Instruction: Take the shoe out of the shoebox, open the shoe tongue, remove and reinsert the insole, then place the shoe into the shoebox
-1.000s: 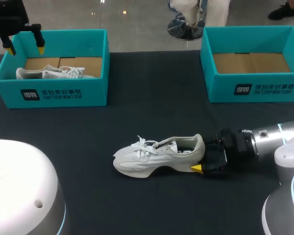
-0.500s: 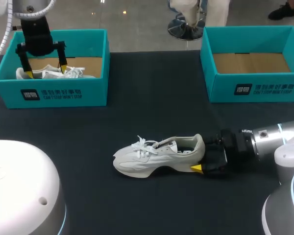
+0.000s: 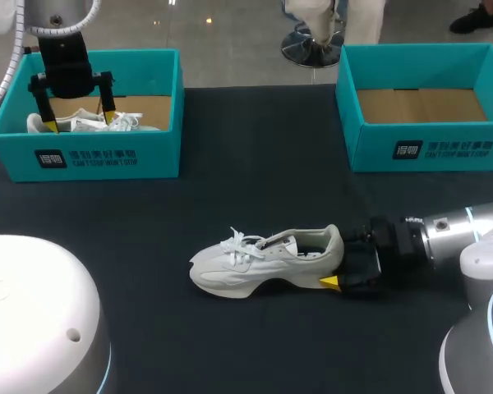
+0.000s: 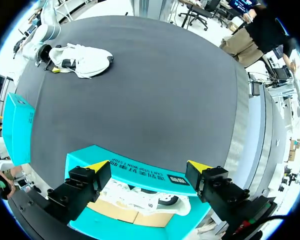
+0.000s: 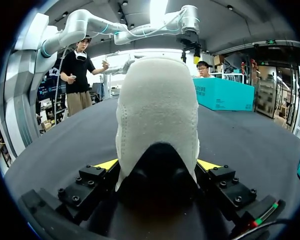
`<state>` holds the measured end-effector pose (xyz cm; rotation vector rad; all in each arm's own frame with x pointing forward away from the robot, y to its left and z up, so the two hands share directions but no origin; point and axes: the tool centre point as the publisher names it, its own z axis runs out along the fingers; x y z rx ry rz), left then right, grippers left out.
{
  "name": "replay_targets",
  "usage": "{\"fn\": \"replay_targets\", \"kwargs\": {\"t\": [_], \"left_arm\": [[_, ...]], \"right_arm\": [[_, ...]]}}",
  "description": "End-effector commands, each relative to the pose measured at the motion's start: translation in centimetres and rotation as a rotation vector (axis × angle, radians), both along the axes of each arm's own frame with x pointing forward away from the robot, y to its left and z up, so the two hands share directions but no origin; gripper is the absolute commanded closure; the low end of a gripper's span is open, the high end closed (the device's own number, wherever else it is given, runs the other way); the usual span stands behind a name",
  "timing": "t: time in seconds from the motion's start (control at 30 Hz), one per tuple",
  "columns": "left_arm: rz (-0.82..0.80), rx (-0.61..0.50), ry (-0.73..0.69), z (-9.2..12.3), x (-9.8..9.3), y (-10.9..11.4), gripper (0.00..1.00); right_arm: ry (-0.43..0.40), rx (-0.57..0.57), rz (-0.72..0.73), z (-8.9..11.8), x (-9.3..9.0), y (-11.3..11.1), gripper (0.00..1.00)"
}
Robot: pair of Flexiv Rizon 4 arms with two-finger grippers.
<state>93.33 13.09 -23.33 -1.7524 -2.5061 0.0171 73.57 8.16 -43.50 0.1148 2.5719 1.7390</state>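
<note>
In the head view, a white sneaker (image 3: 263, 263) is seen upright on its sole at the lower middle of the frame, on the dark table (image 3: 255, 164), with the toe to the left and the heel to the right. The heel is clamped by the right gripper (image 3: 338, 264), which comes in from the right edge; only one of its yellow tips is seen. At the upper left, the left gripper (image 3: 80, 121) is held above the left shoebox (image 3: 107, 156), fingers spread apart, over a second white sneaker (image 3: 86, 125) that lies on the cardboard floor. The tips do not touch that sneaker. At the upper right, the right shoebox (image 3: 427, 148) is seen, showing its cardboard floor.

In the left wrist view, the second white sneaker is seen under and between the spread fingers, inside the teal box. The white sneaker is seen far ahead on the table, with the right gripper at its heel.

In the right wrist view, the heel of the white sneaker is pressed between both fingers. The left shoebox is seen well ahead, with the left arm above it.
</note>
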Motion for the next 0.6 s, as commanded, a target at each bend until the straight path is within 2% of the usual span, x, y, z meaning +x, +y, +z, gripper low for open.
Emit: {"fn": "replay_targets", "kwargs": {"t": [0.03,0.2,0.27,0.3,0.33,0.37,0.6], "left_arm": [[-0.001,0.0,-0.003,0.0,-0.1,0.1,0.0],[-0.001,0.0,-0.003,0.0,-0.1,0.1,0.0],[0.12,0.003,0.009,-0.5,-1.2,-1.9,0.0],[0.172,0.032,-0.054,-0.8,-2.1,-3.0,0.0],[0.237,0.041,-0.055,-1.0,-2.8,-4.0,0.0],[0.278,0.026,-0.002,-1.1,-3.2,-4.9,0.0],[0.656,0.099,-0.066,-1.6,-6.3,-9.8,0.0]], "right_arm": [[0.0,-0.004,-0.001,-0.4,0.0,0.3,1.0],[0.0,-0.004,-0.001,-0.4,0.0,0.3,1.0],[0.0,-0.004,-0.001,-0.4,0.0,0.3,1.0],[0.0,-0.004,-0.001,-0.4,0.0,0.3,1.0],[0.0,-0.004,-0.001,-0.4,0.0,0.3,1.0],[0.0,-0.004,-0.001,-0.4,0.0,0.3,1.0],[0.0,-0.004,-0.001,-0.4,0.0,0.3,1.0]]}}
